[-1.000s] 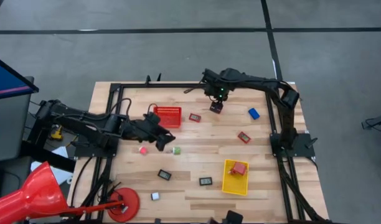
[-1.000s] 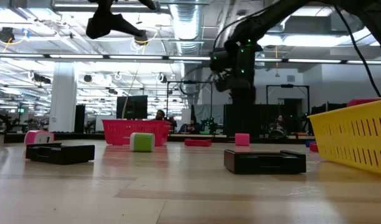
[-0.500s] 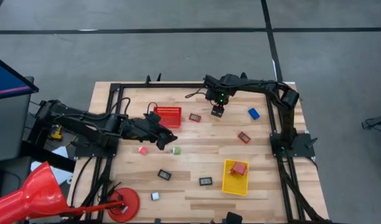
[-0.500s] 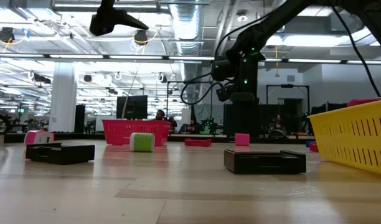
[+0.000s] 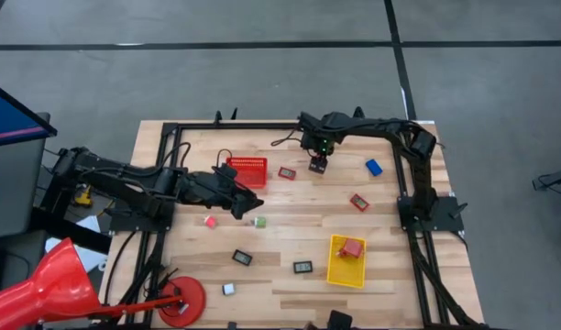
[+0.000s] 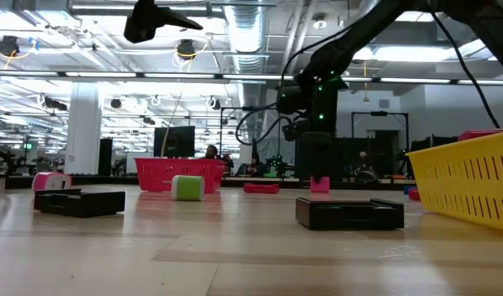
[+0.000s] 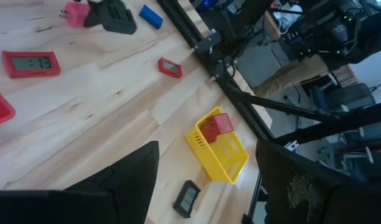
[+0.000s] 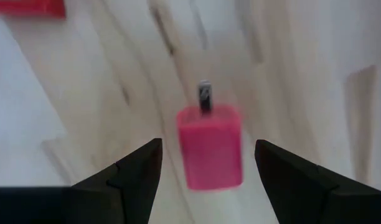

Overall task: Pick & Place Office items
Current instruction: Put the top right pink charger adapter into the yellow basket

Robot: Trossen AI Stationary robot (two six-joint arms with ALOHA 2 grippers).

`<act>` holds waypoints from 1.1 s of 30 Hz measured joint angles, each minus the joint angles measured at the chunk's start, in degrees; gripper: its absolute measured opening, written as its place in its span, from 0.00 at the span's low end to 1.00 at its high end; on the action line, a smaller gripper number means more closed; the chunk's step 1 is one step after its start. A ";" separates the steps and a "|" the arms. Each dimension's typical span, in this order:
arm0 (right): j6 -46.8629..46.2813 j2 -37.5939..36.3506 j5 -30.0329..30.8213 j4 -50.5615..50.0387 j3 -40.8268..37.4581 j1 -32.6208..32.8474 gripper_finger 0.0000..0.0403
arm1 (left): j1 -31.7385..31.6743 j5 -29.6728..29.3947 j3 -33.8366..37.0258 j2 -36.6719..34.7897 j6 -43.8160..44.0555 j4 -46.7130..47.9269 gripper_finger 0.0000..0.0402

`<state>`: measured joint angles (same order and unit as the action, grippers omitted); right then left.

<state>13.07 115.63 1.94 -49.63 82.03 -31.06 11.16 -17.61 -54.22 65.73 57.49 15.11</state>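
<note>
Red mesh basket (image 5: 247, 170), yellow bin (image 5: 335, 269), red desk lamp.

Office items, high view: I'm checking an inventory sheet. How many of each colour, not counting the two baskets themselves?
Red pieces: 3
Pink blocks: 2
Green block: 1
Blue block: 1
Black pieces: 2
Pale piece: 1
Total: 10

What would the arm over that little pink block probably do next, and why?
Most likely the right gripper eases straight down and shuts on the pink block. Its fingers are spread open, with the block lying on the table centred between them and not yet touched. The left gripper hovers above the table near the red basket.
</note>
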 joint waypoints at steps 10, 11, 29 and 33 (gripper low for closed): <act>-0.01 2.83 -0.46 -1.64 -0.01 -0.09 0.55 | 0.00 -0.02 -0.02 0.00 -0.17 -1.05 0.66; -0.05 2.82 -0.50 -1.64 -0.01 -0.07 0.53 | 0.00 -0.02 -0.02 0.00 -0.19 -1.08 0.66; -13.27 -6.49 -3.93 -7.66 -0.01 3.36 0.35 | -0.63 -0.06 -0.02 0.00 -4.93 -1.05 0.66; -20.52 -12.49 -6.59 -12.63 -0.01 7.69 0.35 | -1.85 0.48 -0.02 0.00 -7.34 -0.75 0.66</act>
<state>-7.45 103.14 -4.66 -62.25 82.02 -23.37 9.30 -17.13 -54.24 65.73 50.16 14.36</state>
